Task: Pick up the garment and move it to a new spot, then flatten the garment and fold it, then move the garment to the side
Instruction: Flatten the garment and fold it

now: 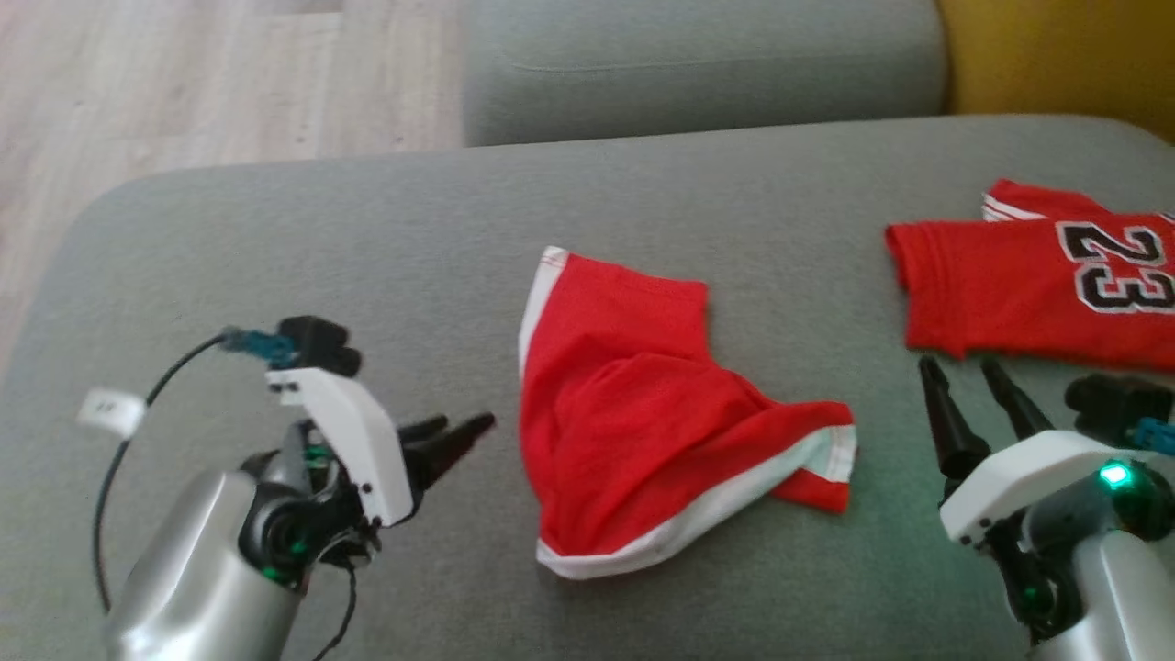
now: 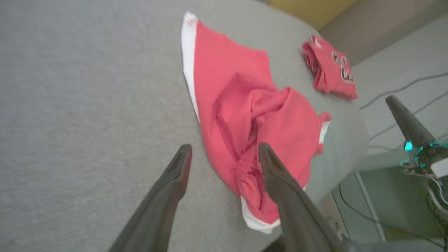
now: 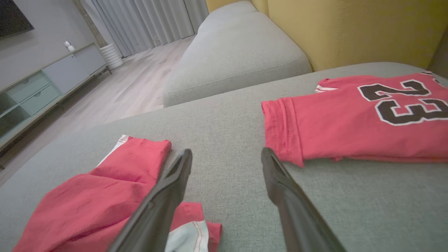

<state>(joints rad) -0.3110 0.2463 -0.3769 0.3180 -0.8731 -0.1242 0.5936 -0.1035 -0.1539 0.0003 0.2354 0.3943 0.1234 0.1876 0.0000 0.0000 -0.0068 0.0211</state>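
A crumpled red garment [image 1: 633,413] with white trim, a pair of shorts, lies loose in the middle of the grey cushion [image 1: 367,229]. It also appears in the left wrist view [image 2: 245,105] and the right wrist view [image 3: 87,203]. My left gripper [image 1: 459,430] is open just left of it, fingers pointing at it with nothing between them [image 2: 224,148]. My right gripper [image 1: 959,364] stands open to its right, empty [image 3: 226,153], over bare cushion between the shorts and a folded red jersey [image 1: 1010,285] numbered 23.
The folded jersey [image 3: 357,119] lies at the cushion's right side. A second grey cushion [image 1: 698,64] sits behind, with a yellow backrest [image 1: 1056,55] at far right. Wooden floor [image 1: 184,83] lies beyond the cushion's left edge, and a low cabinet [image 3: 35,91] stands across the room.
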